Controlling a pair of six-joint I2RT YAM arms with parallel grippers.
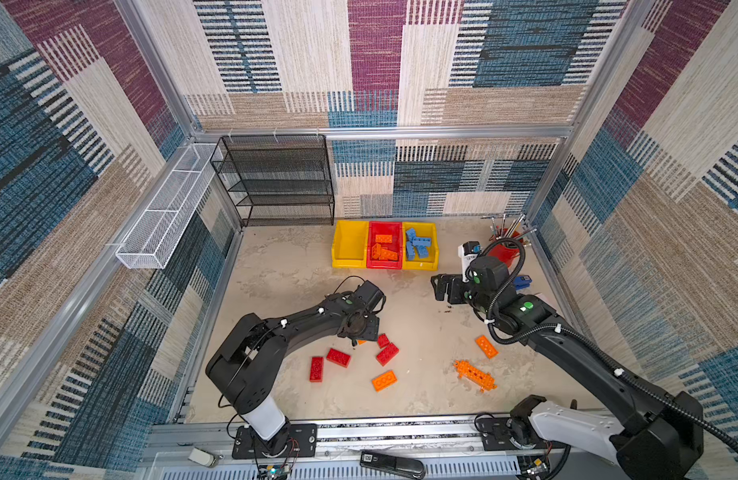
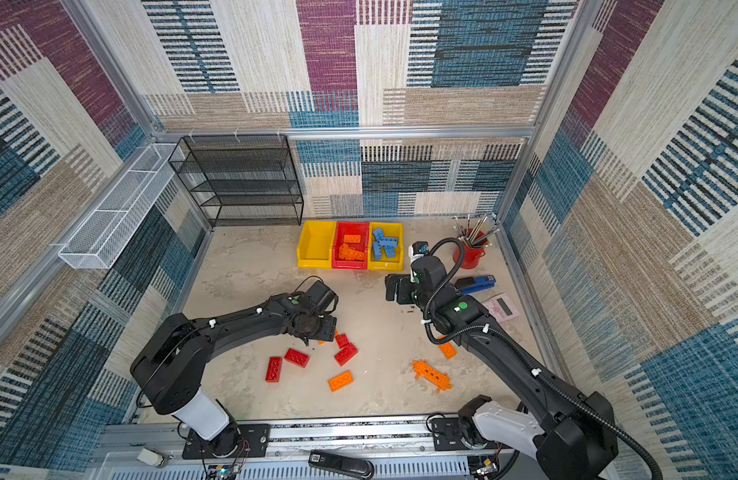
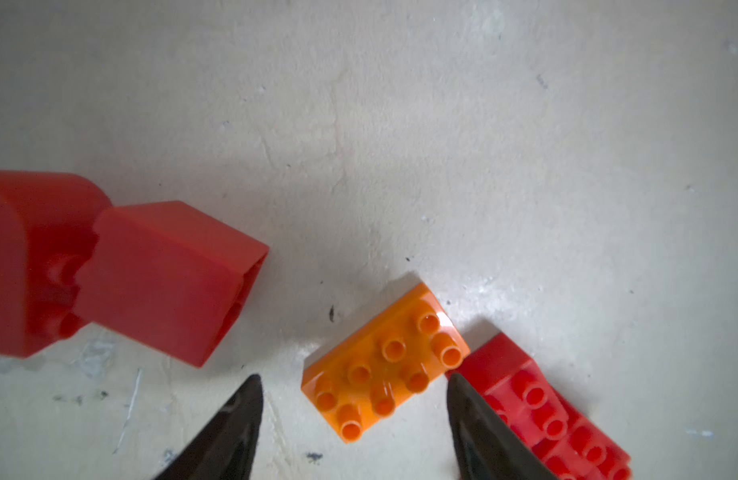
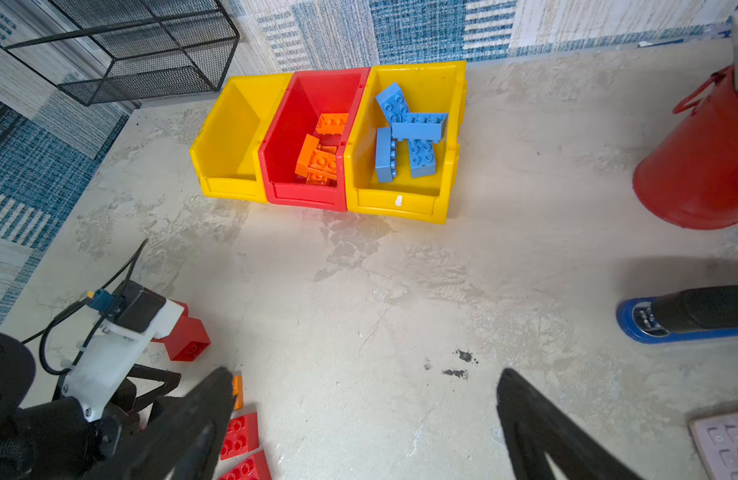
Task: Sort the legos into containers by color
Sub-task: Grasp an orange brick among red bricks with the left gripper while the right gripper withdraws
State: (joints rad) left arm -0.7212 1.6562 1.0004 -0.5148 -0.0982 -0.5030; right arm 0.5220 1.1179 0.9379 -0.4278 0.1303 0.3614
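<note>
– Left wrist view: the left gripper (image 3: 352, 376) stands open astride the orange brick (image 3: 384, 361) on the table (image 3: 400, 124), not touching it, with a red brick (image 3: 538, 399) just beside.

– Sensible target: orange legos (image 4: 317, 160) already fill the red bin (image 4: 313, 201). Meanwhile the right gripper (image 4: 365, 370) hangs open, empty.

From where I stand, almost no writing can be read. A small white label (image 1: 366, 458) sits on the black device (image 1: 394, 463) lying on the front rail (image 1: 400, 432), and its two characters are too blurred to read for sure. The keys of the pink calculator (image 4: 729, 444) on the counter carry faint signs that I cannot make out.
</note>
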